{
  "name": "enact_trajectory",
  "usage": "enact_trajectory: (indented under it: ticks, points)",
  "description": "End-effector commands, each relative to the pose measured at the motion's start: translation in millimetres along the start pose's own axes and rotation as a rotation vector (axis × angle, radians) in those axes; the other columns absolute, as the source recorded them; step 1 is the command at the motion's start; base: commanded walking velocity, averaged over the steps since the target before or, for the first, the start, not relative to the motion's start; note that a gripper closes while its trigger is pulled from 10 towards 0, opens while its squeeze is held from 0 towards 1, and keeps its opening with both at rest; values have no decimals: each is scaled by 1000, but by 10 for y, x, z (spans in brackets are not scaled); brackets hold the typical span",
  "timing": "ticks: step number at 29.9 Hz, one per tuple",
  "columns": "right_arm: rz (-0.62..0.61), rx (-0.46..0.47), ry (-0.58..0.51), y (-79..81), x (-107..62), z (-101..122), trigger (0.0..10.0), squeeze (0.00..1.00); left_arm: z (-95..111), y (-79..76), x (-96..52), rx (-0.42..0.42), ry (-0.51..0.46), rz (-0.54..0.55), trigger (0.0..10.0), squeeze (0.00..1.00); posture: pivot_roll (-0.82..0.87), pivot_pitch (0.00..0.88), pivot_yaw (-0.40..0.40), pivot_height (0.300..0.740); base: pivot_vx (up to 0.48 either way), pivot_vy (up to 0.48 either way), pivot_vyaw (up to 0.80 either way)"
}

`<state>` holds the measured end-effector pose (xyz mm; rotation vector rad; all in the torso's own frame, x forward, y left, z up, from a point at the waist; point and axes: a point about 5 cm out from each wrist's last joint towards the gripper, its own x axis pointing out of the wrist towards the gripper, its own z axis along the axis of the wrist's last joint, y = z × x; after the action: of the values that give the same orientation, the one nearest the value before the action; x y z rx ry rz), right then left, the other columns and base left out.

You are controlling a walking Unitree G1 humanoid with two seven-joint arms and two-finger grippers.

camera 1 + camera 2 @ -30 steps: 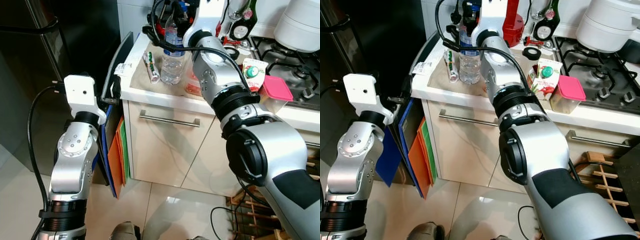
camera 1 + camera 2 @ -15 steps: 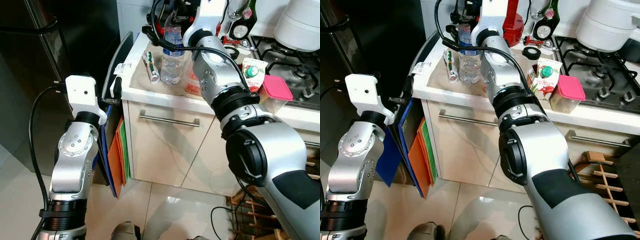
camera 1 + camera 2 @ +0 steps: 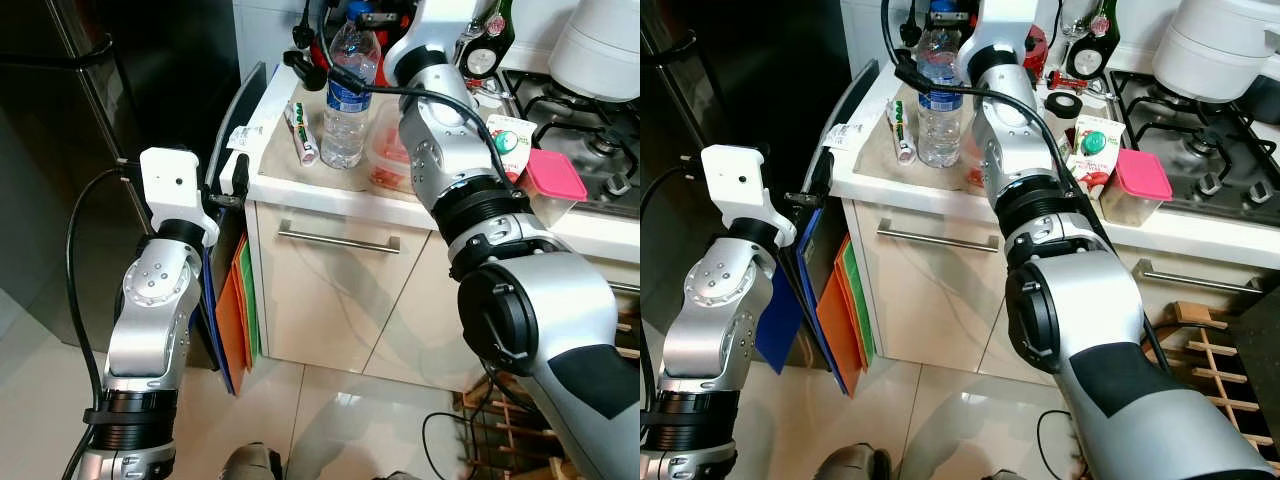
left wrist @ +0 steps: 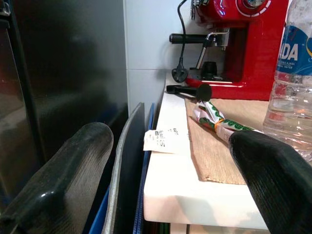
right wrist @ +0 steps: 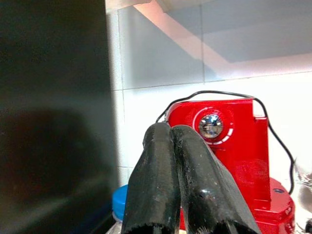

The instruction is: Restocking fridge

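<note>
With right tool (image 5: 175,185) pressed together above bottle (image 3: 349,95) cap (no contact), left tool (image 4: 170,195) spread near table (image 4: 195,195) edge.

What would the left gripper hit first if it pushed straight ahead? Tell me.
Probably the red coffee machine or the wall behind the white countertop. The dark flat tray standing on edge beside the counter may touch one finger sooner; depth is unclear.
</note>
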<state>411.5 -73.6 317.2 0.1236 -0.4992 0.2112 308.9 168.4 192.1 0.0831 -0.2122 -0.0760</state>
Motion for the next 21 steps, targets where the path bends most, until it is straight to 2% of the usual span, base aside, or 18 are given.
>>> enact_trajectory:
  ticks: [1, 3, 4, 7, 9, 12, 14, 15, 16, 17, 18, 19, 21]
  points:
    - [-12, 3, -5, -26, 16, 37, 10000, 0, 31, -46, 28, 25, -13, -34, 10000, 0, 199, 12, -14, 732, 0, 0, 0]
    - [-24, 23, 8, -35, 8, 13, 10000, 0, 22, -71, 21, 37, -10, -49, 10000, 0, 198, 13, -16, 732, 0, 0, 0]
    - [-37, 38, 10, -58, -15, -17, 10000, 1000, 13, -104, 3, 44, -9, -70, 10000, 0, 199, 14, -20, 732, 0, 0, 0]
    - [-62, 21, -34, -118, -104, -52, 10000, 1000, -2, -157, -40, 45, -14, -95, 10000, 0, 184, 14, -20, 732, 0, 0, 0]
    - [-92, -47, -108, -195, -206, -25, 10000, 1000, -20, -195, -59, 30, -15, -106, 10000, 0, 162, 11, -26, 732, 0, 0, 0]
    - [-111, -89, -146, -245, -283, -6, 10000, 1000, -31, -222, -61, 27, -16, -118, 10000, 0, 149, 8, -30, 732, 0, 0, 0]
    - [-148, -162, -188, -348, -465, -4, 10000, 1000, -48, -286, -47, 32, -25, -142, 10000, 0, 114, 0, -33, 732, 0, 0, 0]
    - [-148, -162, -188, -348, -465, -4, 10000, 1000, -48, -286, -47, 32, -25, -142, 10000, 0, 114, 0, -33, 732, 0, 0, 0]
    - [-161, -198, -193, -397, -570, -21, 10000, 1000, -53, -319, -33, 38, -30, -155, 10000, 0, 99, 0, -34, 732, 0, 0, 0]
    - [-174, -223, -181, -442, -680, -59, 10000, 1000, -60, -346, -24, 49, -33, -167, 10000, 0, 85, 0, -32, 732, 0, 0, 0]
    - [-174, -223, -181, -442, -680, -59, 10000, 1000, -60, -346, -24, 49, -33, -167, 10000, 0, 85, 0, -32, 732, 0, 0, 0]
    - [-183, -238, -169, -476, -757, -93, 10000, 1000, -70, -365, -15, 56, -33, -175, 10000, 0, 73, 0, -29, 732, 0, 0, 0]
    - [-192, -260, -141, -507, -968, -165, 10000, 1000, -57, -339, -50, 71, -50, -177, 10000, 0, 55, 0, -27, 732, 0, 0, 0]
